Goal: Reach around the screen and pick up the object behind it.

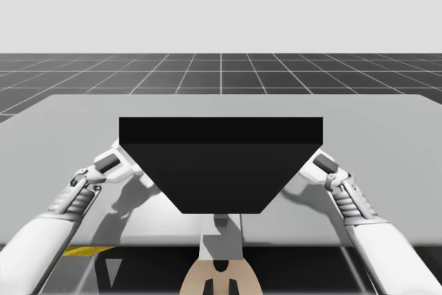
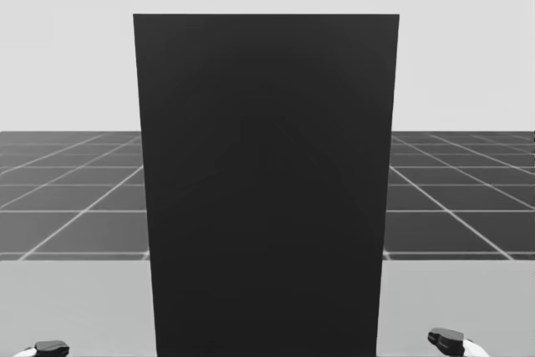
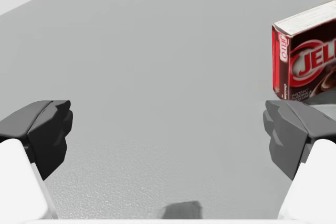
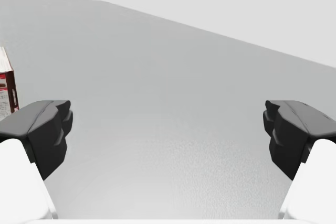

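Screen: black panel, upright on the grey counter, between my two arms.
Left pincer: released, fingers wide apart over the counter, beside the screen's left edge.
Right pincer: released too, fingers wide apart, beside the screen's right edge.
Red-and-brown box: upright on the counter, ahead of my left pincer, in line with one finger, untouched.
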`<state>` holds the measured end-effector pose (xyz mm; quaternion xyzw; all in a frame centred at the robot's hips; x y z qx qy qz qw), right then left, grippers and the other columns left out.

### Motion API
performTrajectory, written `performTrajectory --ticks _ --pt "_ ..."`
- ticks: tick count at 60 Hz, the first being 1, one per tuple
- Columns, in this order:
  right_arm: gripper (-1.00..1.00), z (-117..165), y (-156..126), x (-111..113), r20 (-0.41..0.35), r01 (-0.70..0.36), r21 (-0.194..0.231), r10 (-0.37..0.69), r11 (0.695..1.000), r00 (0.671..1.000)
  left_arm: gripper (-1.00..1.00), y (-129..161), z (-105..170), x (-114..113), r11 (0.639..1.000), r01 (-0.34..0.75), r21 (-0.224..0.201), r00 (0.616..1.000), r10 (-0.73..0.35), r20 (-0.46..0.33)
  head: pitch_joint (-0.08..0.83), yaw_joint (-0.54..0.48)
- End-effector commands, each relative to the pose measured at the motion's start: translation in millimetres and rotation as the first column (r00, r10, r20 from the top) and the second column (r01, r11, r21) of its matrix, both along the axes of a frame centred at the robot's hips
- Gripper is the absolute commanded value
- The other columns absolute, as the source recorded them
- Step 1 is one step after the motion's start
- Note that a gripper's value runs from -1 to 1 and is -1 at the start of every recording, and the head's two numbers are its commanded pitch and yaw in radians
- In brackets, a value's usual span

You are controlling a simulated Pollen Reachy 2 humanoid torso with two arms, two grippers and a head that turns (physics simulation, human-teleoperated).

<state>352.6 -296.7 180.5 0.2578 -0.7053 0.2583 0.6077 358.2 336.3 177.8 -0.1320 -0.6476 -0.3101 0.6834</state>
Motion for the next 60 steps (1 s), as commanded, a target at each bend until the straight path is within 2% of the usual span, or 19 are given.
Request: performTrajectory --ticks 1,13,23,29,33,39,50,52,55,60 --pt "-1.0 -1.3 9.4 -9.5 0.051 -0.133 -0.03 0.134 0.991 0.99 -1.0 -24.1 -1.1 -10.6 0.99 0.138 -0.008 0.99 -0.138 0.014 0.046 -0.01" --pt "-1.0 0.4 14.5 -16.3 0.082 -0.193 -0.037 0.195 0.981 0.977 -1.0 -48.4 -4.6 -14.9 0.974 0.223 -0.04 0.975 -0.222 0.012 0.051 -0.01" --pt "-1.0 -2.1 15.1 -15.2 0.087 -0.199 -0.041 0.202 0.979 0.976 -1.0 -56.6 -2.8 -9.3 0.965 0.26 -0.02 0.966 -0.26 0.009 0.052 -0.02" --pt "-1.0 -2.7 16.1 -15.0 0.09 -0.202 -0.044 0.206 0.978 0.974 -1.0 -60.6 3.0 -1.5 0.954 0.299 -0.031 0.954 -0.299 -0.002 0.055 -0.01" --pt "-1.0 -3.0 16.7 -15.2 0.094 -0.205 -0.047 0.208 0.978 0.974 -1.0 -67.3 2.6 6.0 0.95 0.313 0.005 0.95 -0.313 -0.012 0.055 -0.01" --pt "-1.0 -3.4 17.1 -15.8 0.098 -0.211 -0.049 0.215 0.976 0.972 -1.0 -75.3 -0.1 19.5 0.933 0.359 0.017 0.933 -0.358 -0.042 0.058 -0.01" --pt "-1.0 -3.6 19.1 -17.2 0.105 -0.225 -0.049 0.229 0.973 0.968 -1.0 -87.2 -8.0 37.8 0.896 0.443 -0.025 0.891 -0.443 -0.101 0.072 -0.02" --pt "-1.0 -3.8 19.5 -17.8 0.105 -0.233 -0.051 0.237 0.971 0.966 -1.0 -89.2 -9.3 41.6 0.896 0.444 -0.017 0.891 -0.444 -0.097 0.075 -0.02" --pt "-1.0 -4.1 20.0 -18.1 0.105 -0.235 -0.053 0.24 0.971 0.965 -1.0 -91.9 -11.2 47.0 0.884 0.466 -0.047 0.877 -0.468 -0.107 0.077 -0.02" --pt "-1.0 -5.5 20.5 -18.3 0.103 -0.243 -0.056 0.248 0.968 0.963 -1.0 -93.9 -16.6 55.3 0.872 0.486 -0.057 0.864 -0.489 -0.118 0.081 -0.02"
